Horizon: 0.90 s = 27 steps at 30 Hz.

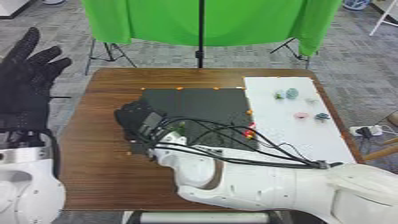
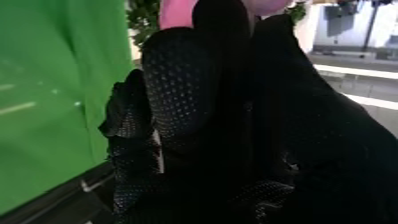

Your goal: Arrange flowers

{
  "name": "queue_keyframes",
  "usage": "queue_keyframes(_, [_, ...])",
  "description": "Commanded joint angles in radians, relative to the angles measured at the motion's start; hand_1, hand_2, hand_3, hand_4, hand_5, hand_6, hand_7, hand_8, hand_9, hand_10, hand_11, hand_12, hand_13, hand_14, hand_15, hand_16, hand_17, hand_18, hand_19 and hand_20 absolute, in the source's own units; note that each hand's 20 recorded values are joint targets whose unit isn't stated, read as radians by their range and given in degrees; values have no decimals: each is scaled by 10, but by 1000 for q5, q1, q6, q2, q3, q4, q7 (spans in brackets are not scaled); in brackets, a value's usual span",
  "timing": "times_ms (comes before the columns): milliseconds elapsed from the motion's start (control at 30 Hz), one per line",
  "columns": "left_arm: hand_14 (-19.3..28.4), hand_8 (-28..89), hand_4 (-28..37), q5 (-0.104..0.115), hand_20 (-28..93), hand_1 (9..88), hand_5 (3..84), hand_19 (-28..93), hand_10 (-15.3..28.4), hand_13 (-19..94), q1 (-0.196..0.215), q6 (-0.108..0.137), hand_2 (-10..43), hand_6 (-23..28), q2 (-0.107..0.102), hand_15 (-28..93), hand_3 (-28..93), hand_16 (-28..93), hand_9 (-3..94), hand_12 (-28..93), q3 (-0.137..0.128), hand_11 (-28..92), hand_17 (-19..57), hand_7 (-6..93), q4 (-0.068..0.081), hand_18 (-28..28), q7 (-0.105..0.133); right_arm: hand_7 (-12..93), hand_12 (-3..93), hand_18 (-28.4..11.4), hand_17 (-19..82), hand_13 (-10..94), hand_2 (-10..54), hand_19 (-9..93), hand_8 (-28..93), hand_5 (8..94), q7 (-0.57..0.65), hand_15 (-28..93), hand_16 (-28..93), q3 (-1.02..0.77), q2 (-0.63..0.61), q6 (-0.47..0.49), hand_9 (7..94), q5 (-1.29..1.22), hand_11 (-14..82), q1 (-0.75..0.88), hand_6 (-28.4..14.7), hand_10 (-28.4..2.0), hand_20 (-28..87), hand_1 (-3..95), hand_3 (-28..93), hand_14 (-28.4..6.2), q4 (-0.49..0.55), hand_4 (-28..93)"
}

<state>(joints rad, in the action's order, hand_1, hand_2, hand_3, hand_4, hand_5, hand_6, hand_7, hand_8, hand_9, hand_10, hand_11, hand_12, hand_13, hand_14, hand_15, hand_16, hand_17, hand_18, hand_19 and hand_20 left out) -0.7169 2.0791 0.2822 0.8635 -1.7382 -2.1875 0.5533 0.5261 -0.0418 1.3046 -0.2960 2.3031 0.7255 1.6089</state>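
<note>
In the head view my right hand point(image 1: 138, 117) is over the left part of the dark mat point(image 1: 209, 97). In the right wrist view the fingers and thumb of my right hand point(image 2: 187, 85) come together on a pink flower point(image 2: 178, 12), with green leaves point(image 2: 145, 22) beside it. My left hand point(image 1: 28, 75) is at the far left with its fingers spread. Small flowers and plants, such as a pink one point(image 1: 300, 115) and a blue-green one point(image 1: 322, 116), lie on a white sheet point(image 1: 298, 135). Red and yellow blooms point(image 1: 250, 133) show at the mat's right edge, partly behind cables.
The brown table point(image 1: 98, 165) carries the mat and sheet, with small orange pieces point(image 1: 179, 88) along their edges. My right forearm point(image 1: 266, 182) crosses the near right part. A green curtain point(image 1: 249, 25) on stands is behind the table.
</note>
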Motion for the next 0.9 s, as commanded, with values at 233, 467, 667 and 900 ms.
queue_keyframes(233, [231,-70,-268,-20,282,223,326,432,177,218,-42,-33,78,59,9,514,734,-41,317,151,14,249,-97,89,13,212,-40,148,332,-156,381,826,-95,869,7,870,-58,569,215,-163,45,191,935,73,111,93,34,-59,366,595,633,-20,-46,-283])
queue_keyframes(467, [232,-70,-268,-11,282,223,327,431,177,218,-30,-19,78,60,-1,515,735,-41,317,151,14,250,-97,90,11,211,-19,128,302,-166,363,809,-95,866,-23,814,-75,593,209,-198,53,249,901,118,187,129,46,-63,378,581,577,-28,-44,-283])
queue_keyframes(667, [232,-71,-268,-10,282,223,327,431,177,218,-2,-17,78,61,9,515,735,-41,317,151,3,250,-97,91,4,210,-22,127,284,-174,357,796,-95,866,-38,780,-60,608,205,-204,42,244,885,120,217,129,46,-68,380,576,563,-31,-36,-283])
queue_keyframes(900, [233,-70,-268,3,282,224,327,430,177,217,81,21,78,61,26,517,735,-42,317,150,-35,250,-97,92,-20,211,-2,136,278,-186,328,751,-95,858,-45,743,-186,660,202,-331,32,342,846,164,273,223,46,-76,394,508,648,-43,30,-283])
